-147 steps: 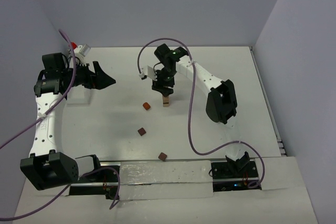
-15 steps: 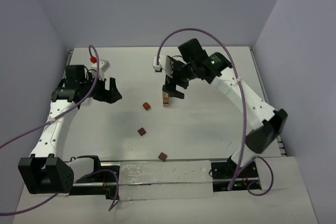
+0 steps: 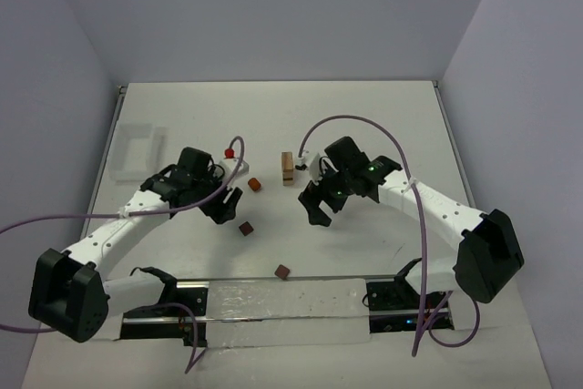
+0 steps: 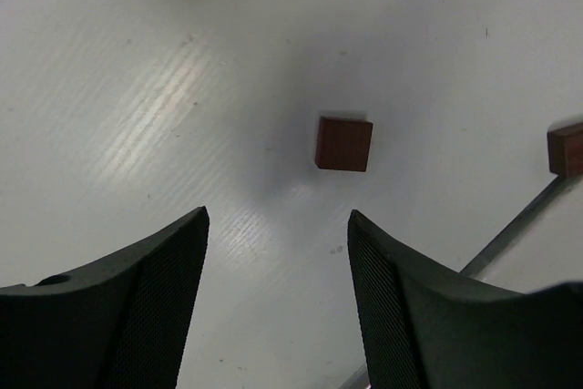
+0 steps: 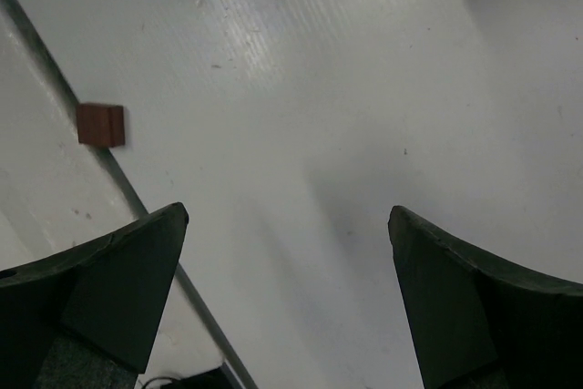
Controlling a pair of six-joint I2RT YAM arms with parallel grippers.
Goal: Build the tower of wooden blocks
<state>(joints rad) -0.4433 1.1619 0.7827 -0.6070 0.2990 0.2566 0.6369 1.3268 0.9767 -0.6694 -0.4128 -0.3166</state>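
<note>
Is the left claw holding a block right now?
No, the left claw is open and empty, with a reddish-brown block lying loose ahead of it.

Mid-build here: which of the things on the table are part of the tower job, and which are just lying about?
Part of the job:
- the tower
- orange-brown block
- reddish-brown block, just ahead of the open left gripper
- dark block, near the front edge

Lying about:
- clear tray, far left
</note>
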